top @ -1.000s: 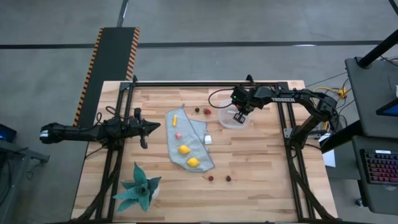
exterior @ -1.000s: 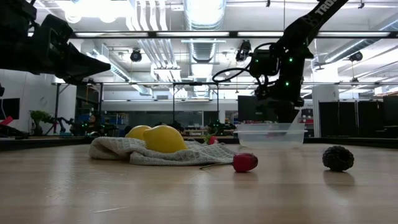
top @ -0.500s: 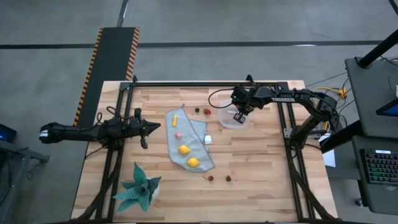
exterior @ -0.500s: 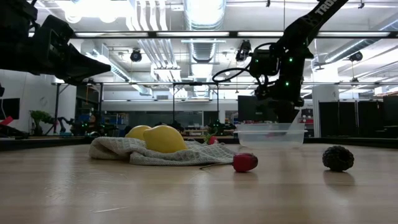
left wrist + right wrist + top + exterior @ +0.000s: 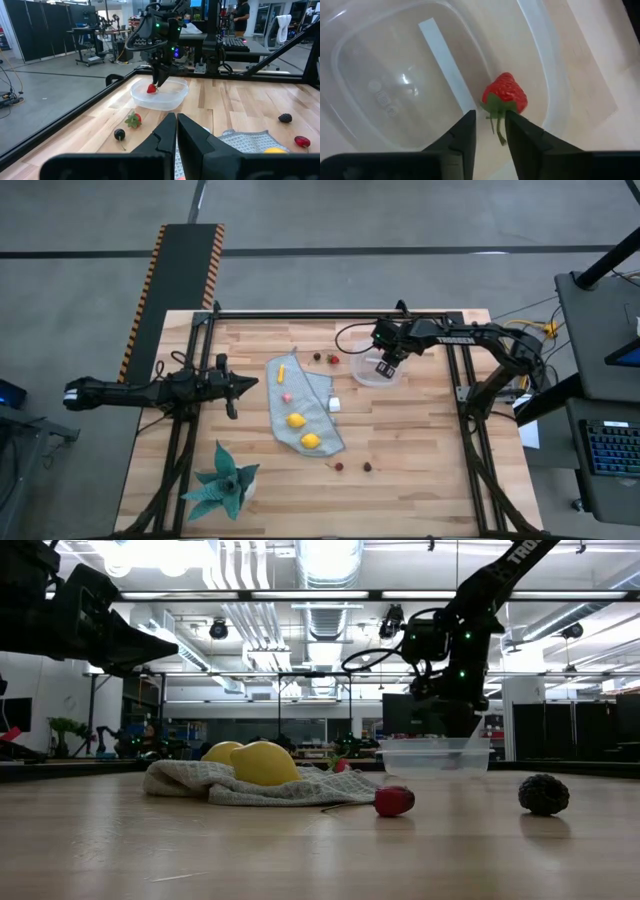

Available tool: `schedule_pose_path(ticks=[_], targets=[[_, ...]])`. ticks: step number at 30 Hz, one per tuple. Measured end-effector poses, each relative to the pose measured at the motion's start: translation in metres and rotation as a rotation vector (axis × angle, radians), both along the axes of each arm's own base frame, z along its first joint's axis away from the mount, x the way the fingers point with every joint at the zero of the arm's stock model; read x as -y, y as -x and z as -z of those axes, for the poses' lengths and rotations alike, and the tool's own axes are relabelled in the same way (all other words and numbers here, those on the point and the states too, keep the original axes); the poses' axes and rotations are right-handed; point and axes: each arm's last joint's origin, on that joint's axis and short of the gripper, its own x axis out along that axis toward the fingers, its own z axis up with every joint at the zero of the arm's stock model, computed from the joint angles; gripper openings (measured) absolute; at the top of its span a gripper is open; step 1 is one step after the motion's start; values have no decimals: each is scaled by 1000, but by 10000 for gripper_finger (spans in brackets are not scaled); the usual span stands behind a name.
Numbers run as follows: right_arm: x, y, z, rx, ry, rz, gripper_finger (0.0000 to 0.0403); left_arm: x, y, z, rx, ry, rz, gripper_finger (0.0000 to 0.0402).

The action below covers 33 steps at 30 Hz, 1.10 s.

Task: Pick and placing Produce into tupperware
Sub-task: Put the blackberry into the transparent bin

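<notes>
Overhead, right gripper (image 5: 384, 366) poised above the clear tupperware (image 5: 368, 376) at the far right part of the desk (image 5: 420, 450). Fingers (image 5: 462, 136) parted a little, a narrow gap between them; red strawberry (image 5: 504, 96) with green leaves just past the fingertips, inside the tupperware near its wall. Cannot tell whether the fingers touch its stem or whether the berry rests on the bottom. Same strawberry seen in the left wrist view (image 5: 151, 88), right under the right gripper's tips.

Left gripper (image 5: 250, 384) hanging over the left side of the desk, fingers pressed together, holding nothing, pointed toward the grey-blue cloth (image 5: 320, 390).

On the cloth: two lemons (image 5: 296, 420) side by side toward the near end, a yellow-orange stick (image 5: 282, 370) at the far end, a small pink piece (image 5: 286, 396) between them. Just beside the cloth's right edge, a small white cube (image 5: 334, 404). Near the tupperware, on bare wood, a dark piece (image 5: 317, 357) and a second red strawberry (image 5: 333, 359). Nearer the front edge, a red piece (image 5: 339, 466) and a dark berry (image 5: 367, 467), close together. Teal spiky plant (image 5: 224, 484) at the front left corner.
</notes>
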Motion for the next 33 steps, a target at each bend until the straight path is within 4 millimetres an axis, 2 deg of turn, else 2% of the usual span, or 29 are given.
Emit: schedule_pose_path(ticks=[3, 7, 12, 17, 24, 28, 33], targets=[[0, 0, -9, 23, 13, 2, 105, 0, 0, 0, 0, 0, 0, 0], [-1, 0, -31, 90, 49, 6, 110, 0, 0, 0, 0, 0, 0, 0], [-16, 4, -65, 249, 21, -25, 111, 0, 0, 0, -1, 0, 0, 0], [-53, 12, -102, 439, -25, -126, 102, 0, 0, 0, 0, 0, 0, 0], [-114, 38, -148, 669, -19, -310, 101, 0, 0, 0, 0, 0, 0, 0], [-141, 53, -165, 779, -19, -390, 102, 0, 0, 0, 1, 0, 0, 0], [-167, 64, -176, 853, -23, -525, 100, 0, 0, 0, 3, -1, -2, 0]])
